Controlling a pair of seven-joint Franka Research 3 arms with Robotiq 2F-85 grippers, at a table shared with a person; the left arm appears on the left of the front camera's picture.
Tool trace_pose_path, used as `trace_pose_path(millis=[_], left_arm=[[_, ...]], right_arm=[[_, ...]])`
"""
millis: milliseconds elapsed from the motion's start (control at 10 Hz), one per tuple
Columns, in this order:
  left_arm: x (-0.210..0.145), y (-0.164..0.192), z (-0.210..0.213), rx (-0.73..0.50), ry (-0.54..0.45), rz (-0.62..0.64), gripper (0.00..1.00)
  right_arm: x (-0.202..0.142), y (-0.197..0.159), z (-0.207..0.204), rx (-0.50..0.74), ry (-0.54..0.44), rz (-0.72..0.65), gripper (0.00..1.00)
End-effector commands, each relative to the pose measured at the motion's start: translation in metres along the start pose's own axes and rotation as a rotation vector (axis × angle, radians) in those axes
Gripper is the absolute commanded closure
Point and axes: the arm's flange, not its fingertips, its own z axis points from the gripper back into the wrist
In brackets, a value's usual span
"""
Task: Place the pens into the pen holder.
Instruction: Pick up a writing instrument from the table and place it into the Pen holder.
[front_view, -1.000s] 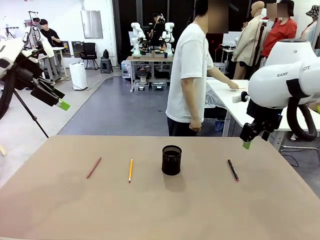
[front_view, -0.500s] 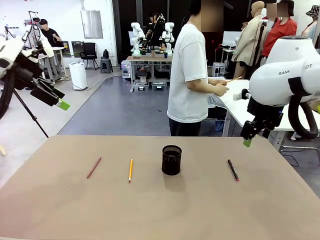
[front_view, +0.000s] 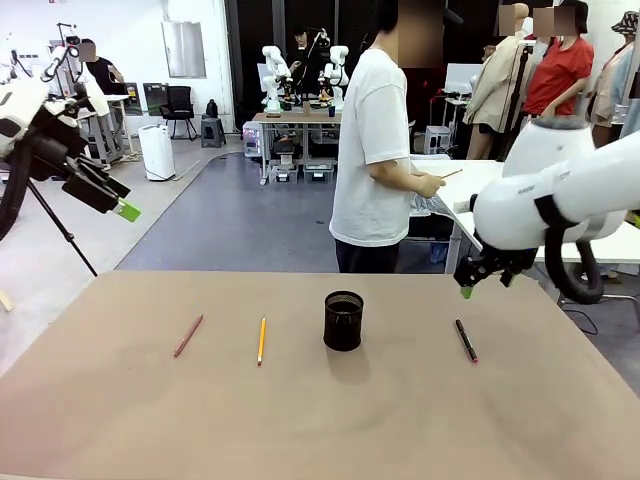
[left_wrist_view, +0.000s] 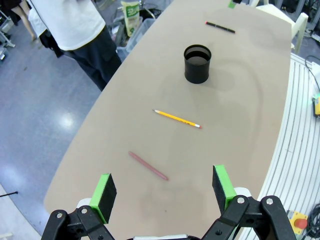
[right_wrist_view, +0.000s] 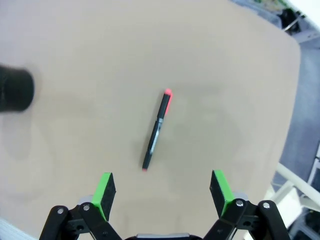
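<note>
Right gripper (right_wrist_view: 163, 186) jaws spread wide, empty, above black-red pen (right_wrist_view: 157, 131) lying on table right of pen holder (front_view: 343, 320). Left gripper (left_wrist_view: 164, 184) spread too, raised. Yellow pen (front_view: 261, 340), brown pen (front_view: 187, 335) flat left of holder.

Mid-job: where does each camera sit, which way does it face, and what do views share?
Front view: fixed between the arms, facing across the table at the person; left gripper raised left, right gripper over the black-and-red pen.
Left wrist view: high, looking down past its open fingers at reddish-brown pen, yellow pen, pen holder.
Right wrist view: looking down past its open fingers at the black-and-red pen.
Shared: all three show that pen and the pen holder.
</note>
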Motion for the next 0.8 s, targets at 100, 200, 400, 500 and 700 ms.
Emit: trace_pose_path(millis=[100, 200, 400, 500, 700], left_arm=[[-0.002, 0.0, 0.001, -0.004, -0.004, -0.006, 0.0], [-0.002, 0.0, 0.001, -0.004, -0.004, -0.006, 0.0], [-0.002, 0.0, 0.001, -0.004, -0.004, -0.006, 0.0], [-0.002, 0.0, 0.001, -0.004, -0.004, -0.006, 0.0], [-0.002, 0.0, 0.001, -0.004, -0.004, -0.006, 0.0]], right_arm=[[0.018, 0.002, -0.044, -0.058, -0.013, -0.107, 0.0], [0.023, 0.001, -0.059, -0.057, 0.012, -0.121, 0.0], [0.031, 0.01, -0.091, -0.028, 0.066, -0.178, 0.0], [0.034, 0.013, -0.097, -0.019, 0.092, -0.201, 0.0], [0.043, 0.011, -0.108, 0.018, 0.119, -0.211, 0.0]])
